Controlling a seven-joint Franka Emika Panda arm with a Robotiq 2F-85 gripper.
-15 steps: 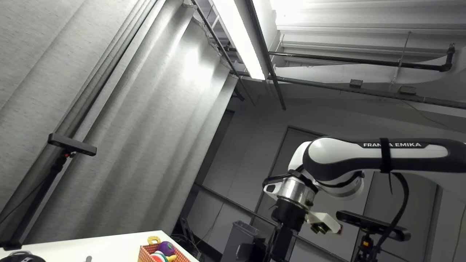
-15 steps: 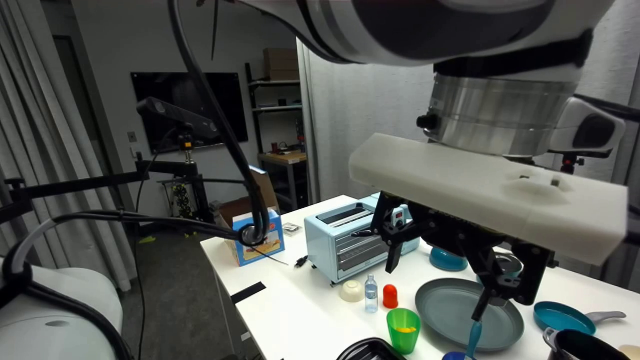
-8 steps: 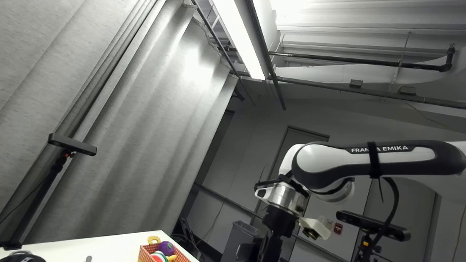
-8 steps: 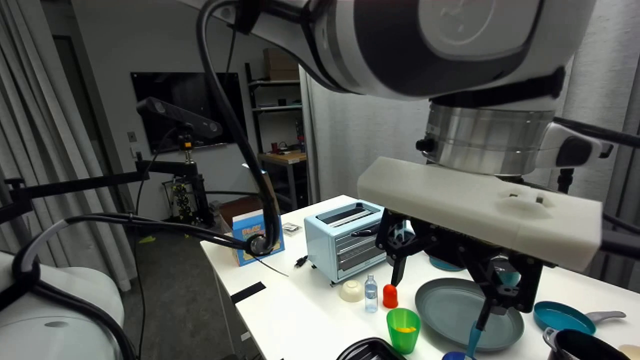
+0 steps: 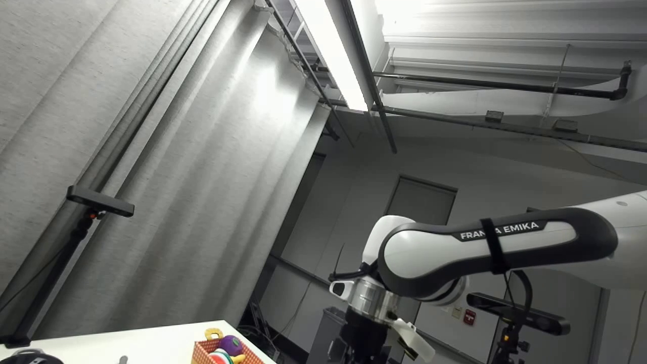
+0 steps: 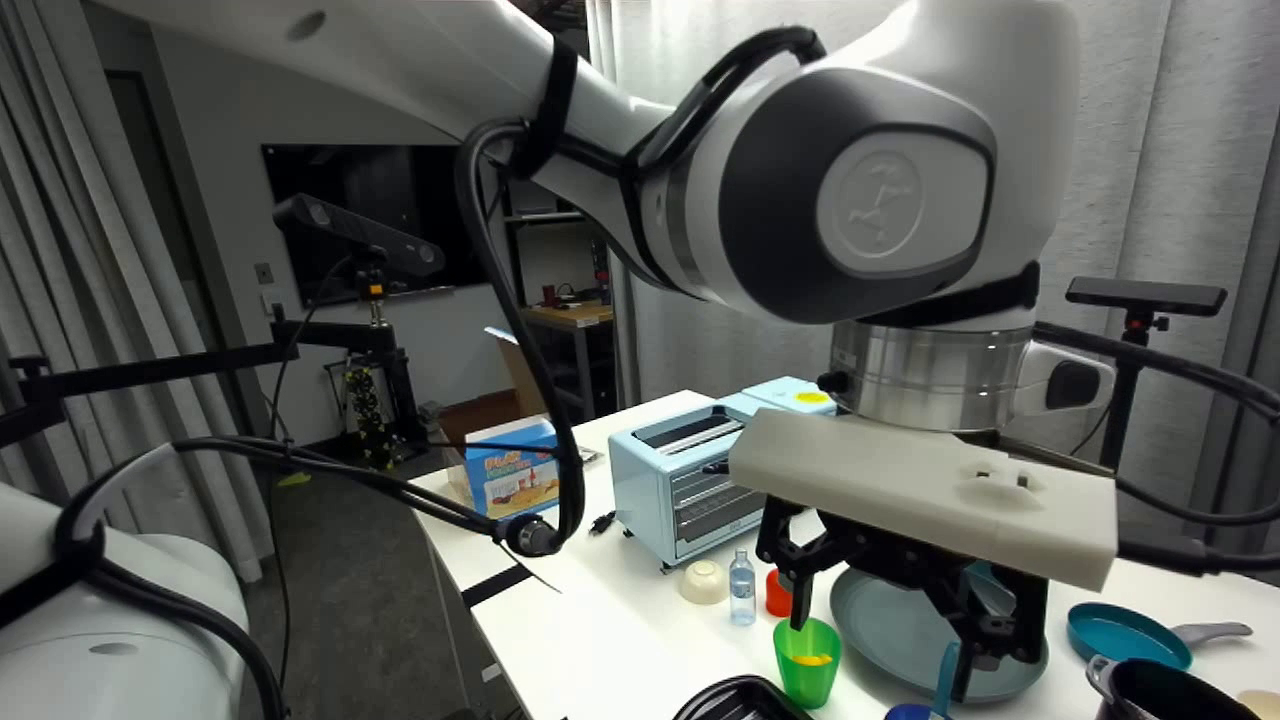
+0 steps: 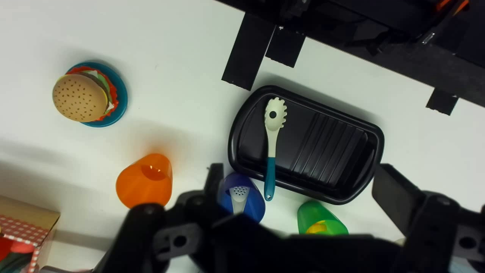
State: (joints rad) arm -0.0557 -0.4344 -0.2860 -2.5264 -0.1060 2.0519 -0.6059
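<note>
My gripper (image 7: 299,178) is open and empty, its fingers wide apart above the table. In an exterior view the gripper (image 6: 882,650) hangs pointing down; in the other picture from outside its fingers are cut off at the bottom edge. Between the fingers in the wrist view lie a black ribbed tray (image 7: 322,148) with a cream and teal pasta spoon (image 7: 271,144) across it, and a green cup (image 7: 314,214) with something yellow inside. A blue cup (image 7: 254,203) holding a pale perforated utensil (image 7: 239,195) is partly hidden by the left finger.
An orange cup (image 7: 140,185), a toy burger (image 7: 79,98) on a teal plate and a checked basket (image 7: 26,231) are at the left. An exterior view shows a toaster oven (image 6: 640,490), bottle (image 6: 742,590), bowl (image 6: 704,582), grey plate (image 6: 870,620), teal pan (image 6: 1115,637) and black pot (image 6: 1170,695).
The arm has come down, and the gripper has dropped lower over the table, shifting left in one exterior view. The gripper stays open. The table objects have not moved.
</note>
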